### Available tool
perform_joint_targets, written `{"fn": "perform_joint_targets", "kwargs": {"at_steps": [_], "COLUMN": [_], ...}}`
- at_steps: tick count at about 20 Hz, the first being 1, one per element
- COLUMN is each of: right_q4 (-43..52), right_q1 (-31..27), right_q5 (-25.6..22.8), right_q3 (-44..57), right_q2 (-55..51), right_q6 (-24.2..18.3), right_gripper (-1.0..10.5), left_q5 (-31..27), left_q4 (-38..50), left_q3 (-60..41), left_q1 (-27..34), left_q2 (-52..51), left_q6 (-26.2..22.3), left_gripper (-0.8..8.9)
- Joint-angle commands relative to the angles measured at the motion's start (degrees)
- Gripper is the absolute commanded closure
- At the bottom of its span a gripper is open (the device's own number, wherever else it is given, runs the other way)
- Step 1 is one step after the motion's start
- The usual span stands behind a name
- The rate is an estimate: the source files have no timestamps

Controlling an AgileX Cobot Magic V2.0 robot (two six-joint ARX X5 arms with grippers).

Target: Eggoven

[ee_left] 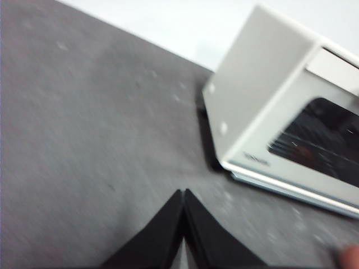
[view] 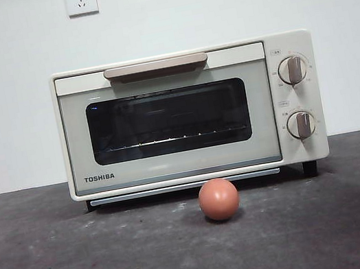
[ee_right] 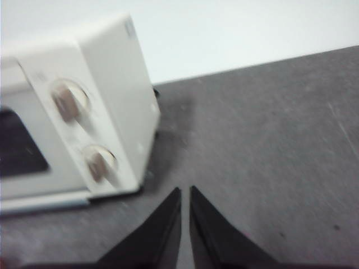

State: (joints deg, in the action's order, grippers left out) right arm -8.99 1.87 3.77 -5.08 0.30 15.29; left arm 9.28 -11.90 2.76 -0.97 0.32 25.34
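1. Left end effector [ee_left: 184, 193] hangs over bare bench [ee_left: 84, 140], jaws pressed together, empty.
2. Right end effector [ee_right: 185, 190], jaws nearly together, holds nothing either.
3. Egg [view: 218, 199] sits on the bench just before the TOSHIBA toaster oven [view: 190, 115], door closed: nothing begun, everything left.

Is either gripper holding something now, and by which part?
Nothing is held. Left gripper and right gripper are shut on nothing above the table; the small reddish-brown egg lies untouched.
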Motion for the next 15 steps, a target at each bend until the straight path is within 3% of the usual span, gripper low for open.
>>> {"fn": "perform_joint_targets", "kwargs": {"at_steps": [1,6,9,15], "right_q4": [-1.92,-8.31,-13.35,-23.98], "right_q1": [0.04,0.17,0.26,0.31], "right_q5": [0.74,1.75,5.51,19.5], "right_q3": [-4.5,-12.33,-17.25,-26.47], "right_q2": [-0.02,1.68,4.87,14.29], "right_q6": [3.8,3.85,3.74,-0.74], "right_gripper": [9.4,9.4,9.4,9.4], "left_q5": [2.8,5.27,9.2,15.65], "left_q4": [-2.03,-9.22,-11.82,-21.53], "left_q3": [3.52,10.47,14.99,25.68], "left_q1": [0.11,0.11,0.11,0.09], "left_q2": [0.11,2.58,5.7,14.56], "left_q6": [2.51,1.99,-0.37,-8.28], "left_gripper": [8.06,8.06,8.06,8.06]}}
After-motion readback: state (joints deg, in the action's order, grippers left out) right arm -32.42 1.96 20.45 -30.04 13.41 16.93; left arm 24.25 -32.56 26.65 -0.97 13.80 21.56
